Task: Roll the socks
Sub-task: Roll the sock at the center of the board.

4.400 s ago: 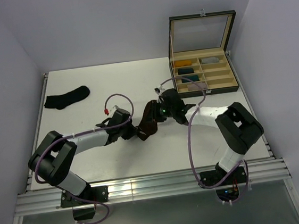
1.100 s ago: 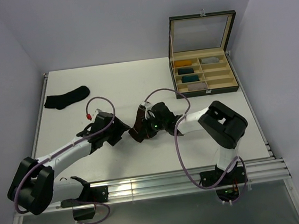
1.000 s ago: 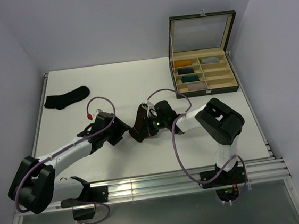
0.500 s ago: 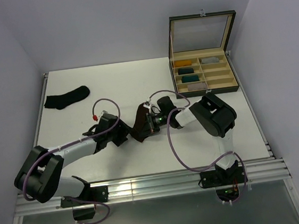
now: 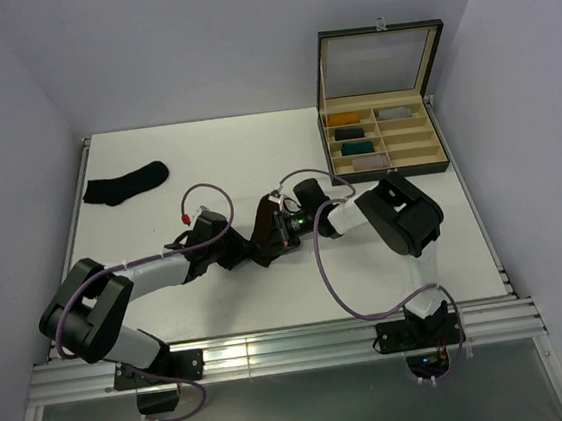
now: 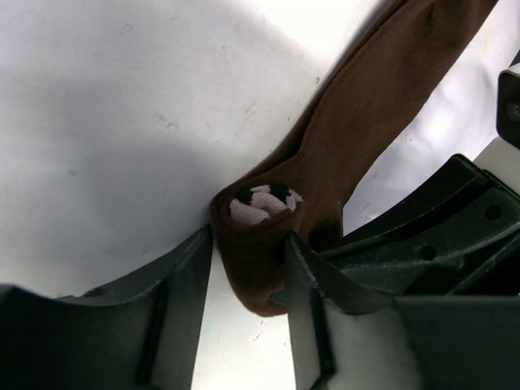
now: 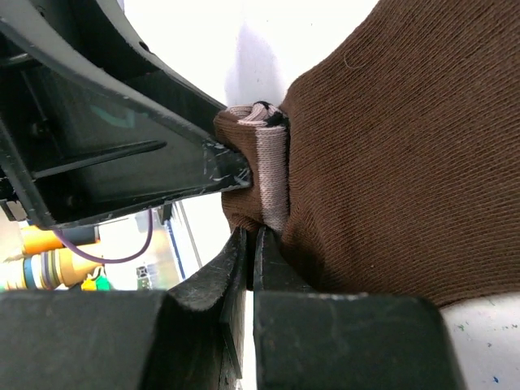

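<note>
Brown sock [image 6: 374, 122], partly rolled: jaws of the left gripper [image 6: 248, 268], half-spread, clamp its striped rolled end. Right gripper [image 7: 250, 244] — jaws almost together — pinches the fabric just beside.

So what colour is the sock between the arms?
Brown sock, pale pinkish cuff; clearest in left wrist view.

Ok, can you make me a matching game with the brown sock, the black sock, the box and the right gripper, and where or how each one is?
Things:
1. brown sock
2. black sock
3. box
4. right gripper

Places and states:
A. lid up, at the far right
B. shut, pinching brown cloth
C. lying flat on its own, at the far left
D. one end rolled up, in the middle of the table

Pairs: 1-D, 2-C, 3-A, 4-B.
</note>
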Controlling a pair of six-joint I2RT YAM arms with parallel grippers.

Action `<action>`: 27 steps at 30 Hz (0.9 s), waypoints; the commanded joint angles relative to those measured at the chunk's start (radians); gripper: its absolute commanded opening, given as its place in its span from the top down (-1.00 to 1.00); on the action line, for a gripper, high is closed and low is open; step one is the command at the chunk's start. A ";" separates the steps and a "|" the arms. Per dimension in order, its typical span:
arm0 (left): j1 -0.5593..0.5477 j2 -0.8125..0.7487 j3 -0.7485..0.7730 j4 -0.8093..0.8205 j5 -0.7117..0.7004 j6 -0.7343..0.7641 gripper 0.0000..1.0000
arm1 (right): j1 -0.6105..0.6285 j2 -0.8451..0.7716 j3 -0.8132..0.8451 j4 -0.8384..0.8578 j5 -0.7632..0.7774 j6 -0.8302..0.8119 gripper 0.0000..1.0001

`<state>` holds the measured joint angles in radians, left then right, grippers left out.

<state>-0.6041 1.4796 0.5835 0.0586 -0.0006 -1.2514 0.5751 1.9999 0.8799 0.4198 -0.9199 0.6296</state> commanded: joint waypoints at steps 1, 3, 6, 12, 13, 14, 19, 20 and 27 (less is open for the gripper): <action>-0.005 0.039 0.000 -0.014 -0.048 0.007 0.11 | -0.006 0.022 -0.001 -0.095 0.064 -0.054 1.00; -0.005 0.050 -0.008 -0.005 -0.049 0.001 0.27 | -0.006 -0.007 -0.012 -0.101 0.087 -0.062 0.98; -0.006 0.062 -0.008 -0.012 -0.042 0.004 0.57 | -0.003 -0.082 -0.025 -0.142 0.151 -0.108 0.83; -0.008 0.058 0.041 -0.112 -0.049 0.053 0.99 | 0.055 -0.355 -0.101 -0.187 0.383 -0.243 0.25; -0.008 0.056 0.055 -0.124 -0.049 0.069 0.99 | 0.071 -0.387 -0.105 -0.197 0.489 -0.287 0.18; -0.008 0.051 0.061 -0.147 -0.045 0.075 0.99 | 0.087 -0.423 -0.122 -0.200 0.542 -0.312 0.13; -0.008 0.064 0.136 -0.256 -0.039 0.135 0.99 | 0.261 -0.559 -0.191 -0.142 0.893 -0.483 0.00; -0.008 0.065 0.147 -0.256 -0.039 0.142 0.99 | 0.287 -0.564 -0.197 -0.130 0.918 -0.504 -0.01; -0.008 0.084 0.214 -0.325 -0.021 0.188 0.99 | 0.480 -0.500 -0.190 -0.067 1.194 -0.642 -0.06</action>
<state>-0.6094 1.5436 0.7578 -0.1844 -0.0074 -1.1183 1.0092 1.4719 0.6888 0.2932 0.0696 0.0971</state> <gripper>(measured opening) 0.056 0.527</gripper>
